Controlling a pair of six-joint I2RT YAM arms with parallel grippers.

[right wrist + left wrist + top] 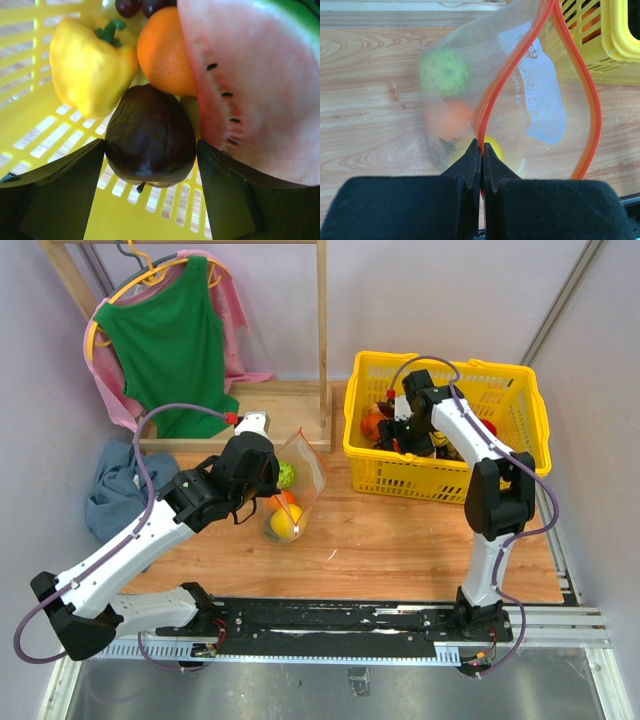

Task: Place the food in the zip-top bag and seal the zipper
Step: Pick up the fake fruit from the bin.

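Observation:
My left gripper (481, 150) is shut on the orange-red zipper (510, 75) and holds the clear zip-top bag (540, 100) up with its mouth gaping. Inside lie a green fruit (443, 71), an orange one (451, 117) and a yellow one (496, 150). From above, the bag (305, 475) stands left of the yellow basket (445, 480). My right gripper (150, 150) is down in the basket, both fingers against the sides of a dark purple fruit (150, 125). Beside it are a yellow pepper (87, 65), an orange (162, 50) and a watermelon slice (255, 85).
A wooden clothes rack (322, 340) with a green top (170, 340) stands at the back left. A blue cloth (115, 485) lies at the table's left edge. Walls close in on both sides.

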